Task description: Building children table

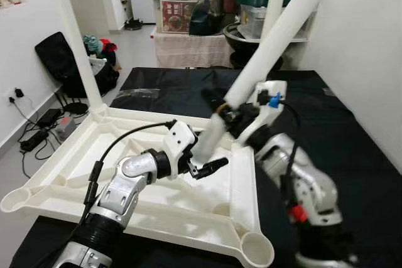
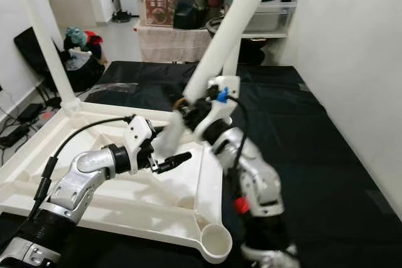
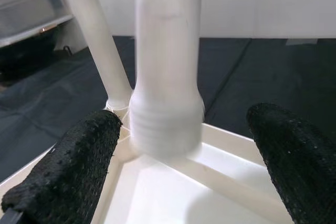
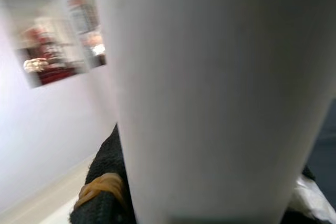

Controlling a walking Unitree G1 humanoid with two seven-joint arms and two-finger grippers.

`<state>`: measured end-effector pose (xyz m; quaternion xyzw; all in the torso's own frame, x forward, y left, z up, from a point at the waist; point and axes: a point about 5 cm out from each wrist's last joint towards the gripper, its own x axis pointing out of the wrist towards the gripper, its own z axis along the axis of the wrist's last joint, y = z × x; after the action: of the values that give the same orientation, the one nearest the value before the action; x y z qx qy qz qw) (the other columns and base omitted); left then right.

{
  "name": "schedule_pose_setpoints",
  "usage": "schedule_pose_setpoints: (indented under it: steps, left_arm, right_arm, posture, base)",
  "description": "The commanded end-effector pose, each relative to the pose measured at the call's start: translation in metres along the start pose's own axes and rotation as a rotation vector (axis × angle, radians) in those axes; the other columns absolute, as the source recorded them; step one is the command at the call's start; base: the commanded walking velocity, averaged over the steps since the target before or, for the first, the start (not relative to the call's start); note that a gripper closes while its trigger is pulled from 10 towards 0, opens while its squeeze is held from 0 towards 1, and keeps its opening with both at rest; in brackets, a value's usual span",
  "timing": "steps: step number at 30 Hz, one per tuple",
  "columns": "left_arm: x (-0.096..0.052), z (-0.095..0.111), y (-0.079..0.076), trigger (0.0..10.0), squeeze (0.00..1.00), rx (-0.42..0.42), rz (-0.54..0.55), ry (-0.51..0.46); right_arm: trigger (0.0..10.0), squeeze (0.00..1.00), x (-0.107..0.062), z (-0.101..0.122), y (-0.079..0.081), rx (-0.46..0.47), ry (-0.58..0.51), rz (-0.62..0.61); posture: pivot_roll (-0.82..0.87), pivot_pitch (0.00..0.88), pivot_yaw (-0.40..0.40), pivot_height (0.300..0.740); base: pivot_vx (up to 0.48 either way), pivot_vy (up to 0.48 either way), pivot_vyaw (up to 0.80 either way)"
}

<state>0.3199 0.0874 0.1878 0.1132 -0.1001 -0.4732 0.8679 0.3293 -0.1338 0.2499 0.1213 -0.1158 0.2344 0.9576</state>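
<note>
The white tabletop [image 1: 75, 174] lies upside down on a black mat. One white leg [image 1: 75, 42] stands upright in its far left corner, another [image 1: 274, 4] at the far right corner. A third leg [image 1: 276, 36] is tilted over the tabletop's right side, and my right gripper [image 1: 229, 114] is shut on its lower part. In the right wrist view this leg [image 4: 210, 93] sits against a black finger [image 4: 105, 182]. My left gripper [image 1: 202, 161] is open around the leg's lower end, its fingers [image 3: 68, 166] on either side of the ribbed tip [image 3: 165, 124], not touching it.
An empty round socket [image 1: 257, 247] sits at the tabletop's near right corner, another [image 1: 16, 199] at the near left. Storage boxes and bins [image 1: 182, 4] crowd the back. A black bag [image 1: 59, 61] and cables [image 1: 38, 130] lie on the floor to the left. A white wall [image 1: 370, 48] runs along the right.
</note>
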Motion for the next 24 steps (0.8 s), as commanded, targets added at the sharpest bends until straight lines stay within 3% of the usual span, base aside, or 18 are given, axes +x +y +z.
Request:
schedule_pose_setpoints:
  steps: [1,4,7,10,13,15,16,19,21,22,24]
  left_arm:
    - [-0.004,-0.001,-0.001,10.0,1.0,-0.006,0.002,-0.005]
    - [-0.006,0.001,-0.002,10.0,1.0,-0.016,0.006,-0.015]
    - [-0.006,0.001,-0.003,10.0,1.0,-0.018,0.005,-0.017]
    - [-0.009,-0.004,-0.003,10.0,1.0,0.009,0.037,0.018]
    - [-0.011,-0.009,-0.001,10.0,1.0,0.017,0.062,0.044]
    - [-0.014,-0.016,0.004,10.0,0.96,0.023,0.13,0.087]
    - [-0.016,-0.019,0.008,10.0,0.0,0.019,0.177,0.102]
    - [-0.016,-0.019,0.008,10.0,0.0,0.019,0.177,0.102]
    - [-0.022,-0.023,0.014,10.0,0.0,-0.01,0.242,0.116]
    - [-0.022,-0.023,0.014,10.0,0.0,-0.01,0.242,0.116]
    - [-0.026,-0.024,0.015,10.0,0.0,-0.035,0.255,0.117]
  right_arm:
    - [0.0,0.0,0.001,0.008,-0.007,-0.045,-0.03,-0.021]
    - [0.0,0.0,-0.001,0.015,-0.028,-0.16,-0.011,-0.101]
    - [0.0,0.0,-0.003,0.018,-0.035,-0.177,-0.011,-0.123]
    - [0.0,0.0,-0.012,0.035,-0.052,-0.18,-0.027,-0.162]
    - [0.0,0.0,-0.016,0.038,-0.054,-0.184,-0.026,-0.144]
    - [0.0,0.0,-0.027,0.042,-0.05,-0.213,-0.002,-0.032]
    - [0.0,0.0,-0.036,0.043,-0.047,-0.238,0.02,0.041]
    - [0.0,0.0,-0.036,0.043,-0.047,-0.238,0.02,0.041]
    - [0.1,0.0,-0.057,0.041,-0.037,-0.253,0.095,0.229]
    - [0.1,0.0,-0.057,0.041,-0.037,-0.253,0.095,0.229]
    - [1.5,0.0,-0.075,0.031,-0.025,-0.248,0.186,0.381]
  posture:
    - [0.05,0.0,-0.036,0.74]
    - [0.05,0.0,-0.038,0.74]
    - [0.05,0.0,-0.038,0.74]
    - [0.04,0.0,-0.038,0.74]
    - [0.03,0.0,-0.033,0.74]
    - [0.03,0.0,-0.035,0.74]
    - [0.03,0.0,-0.033,0.74]
    - [0.03,0.0,-0.033,0.74]
    - [0.02,0.0,-0.034,0.74]
    - [0.02,0.0,-0.034,0.74]
    - [0.02,0.0,-0.034,0.74]
  base:
    - [0.0,0.0,0.0]
    - [0.0,0.0,0.0]
    - [0.0,0.0,0.0]
    - [0.0,0.0,0.0]
    - [0.0,0.0,0.0]
    - [0.0,0.0,0.0]
    - [0.0,0.0,0.0]
    - [0.0,0.0,0.0]
    - [0.0,0.0,0.0]
    - [0.0,0.0,0.0]
    - [0.0,0.0,0.0]
